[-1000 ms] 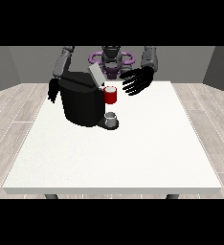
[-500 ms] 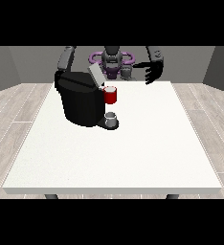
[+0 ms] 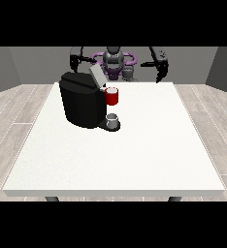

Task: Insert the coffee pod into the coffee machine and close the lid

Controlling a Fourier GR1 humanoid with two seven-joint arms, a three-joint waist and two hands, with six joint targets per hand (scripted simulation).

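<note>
Hand at the view's right (image 3: 160,68): hanging raised above the table's far edge, fingers drooping relaxed, holding nothing; hand at the view's left (image 3: 75,61): lifted behind the coffee machine (image 3: 81,99), fingers unreadable
Lid (image 3: 97,76): standing tilted open
Pod: not plainly showing; a grey thing (image 3: 113,119) is sitting at the machine's base
Step advice: press the lid down from above, squarely
</note>
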